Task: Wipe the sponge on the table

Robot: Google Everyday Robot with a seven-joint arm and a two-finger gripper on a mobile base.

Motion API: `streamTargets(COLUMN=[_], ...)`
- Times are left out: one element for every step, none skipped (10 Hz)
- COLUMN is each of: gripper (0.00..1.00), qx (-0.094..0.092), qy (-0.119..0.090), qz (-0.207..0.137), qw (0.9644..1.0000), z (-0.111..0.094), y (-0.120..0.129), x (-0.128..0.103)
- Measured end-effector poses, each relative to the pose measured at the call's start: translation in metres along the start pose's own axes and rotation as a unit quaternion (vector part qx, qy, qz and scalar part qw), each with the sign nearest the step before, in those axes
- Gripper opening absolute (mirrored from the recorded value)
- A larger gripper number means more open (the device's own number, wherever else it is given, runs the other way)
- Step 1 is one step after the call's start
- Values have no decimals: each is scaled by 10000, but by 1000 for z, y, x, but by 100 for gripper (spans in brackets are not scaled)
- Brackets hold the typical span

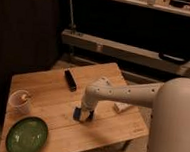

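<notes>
The sponge [78,114], a small whitish block, rests on the light-brown wooden table [51,94] near its middle front. My gripper [84,112] points down at the end of the white arm [122,94] and holds the sponge between its fingers. The gripper covers much of the sponge's right side.
A green bowl [27,135] sits at the table's front left corner. A clear cup [21,101] stands on the left edge. A black oblong bar [70,80] lies toward the back. A small white object [122,107] lies right of the arm. Dark shelving runs behind.
</notes>
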Motion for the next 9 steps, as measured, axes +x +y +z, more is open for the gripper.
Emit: streamTargets(gripper=[21,21,21,21,21,21,21,21,21], qx=[23,38,43,37,27,32,30,26,48], qy=[30,54,53,35,-12,-59,-113,-192,-288], qz=[113,238,305,324,342,382,425,478,544], qw=[9999,9997,9995,9995,9994,9992,9990,9987,9981], z=[-7,-14,-18,-20,-22,-25,-27,-29,-33], y=[5,12,20,28,46,61,77,96,110], x=[13,27,33,33,30,32,33,33,34])
